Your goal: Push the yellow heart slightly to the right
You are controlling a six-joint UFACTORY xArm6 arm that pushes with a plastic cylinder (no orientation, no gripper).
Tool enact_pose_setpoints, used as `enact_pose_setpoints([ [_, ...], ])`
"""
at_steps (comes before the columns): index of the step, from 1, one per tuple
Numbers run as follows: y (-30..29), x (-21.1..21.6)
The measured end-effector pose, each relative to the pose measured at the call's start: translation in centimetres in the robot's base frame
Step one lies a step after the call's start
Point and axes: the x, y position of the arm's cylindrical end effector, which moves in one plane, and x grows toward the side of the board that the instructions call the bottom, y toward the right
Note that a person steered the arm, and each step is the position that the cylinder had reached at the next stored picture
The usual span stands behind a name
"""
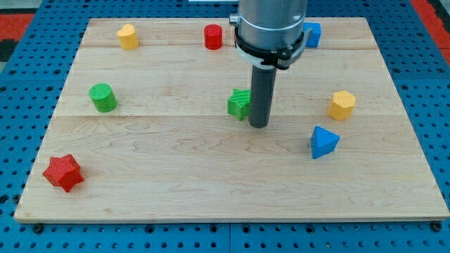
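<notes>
The board (211, 204) is wide and mostly bare, so you have room; the arm carries no pincer, only a rod, so there is nothing to read as wide, narrow or holding; my tip (259, 126) rests mid-board, just right of the green block (240, 103); the yellow heart (126, 35), as I judge its shape, sits far off near the top-left corner, close to the top edge; bring my tip round to its left side, level with its middle, and nudge briefly rightward, parallel to that edge; the red cylinder (213, 36) stands well apart on that line; stop short; avoid the green cylinder (103, 97).
</notes>
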Motion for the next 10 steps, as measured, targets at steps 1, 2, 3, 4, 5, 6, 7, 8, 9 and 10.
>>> enact_pose_setpoints([
  [1, -5.9, 1.6],
  [2, -14.3, -2.9],
  [3, -16.0, -10.8],
  [4, -17.3, -19.0],
  [5, -17.7, -25.7],
  [6, -25.2, -26.5],
  [7, -26.7, -21.7],
  [8, -23.0, -18.4],
  [9, -26.1, -22.0],
  [10, -25.5, -24.6],
])
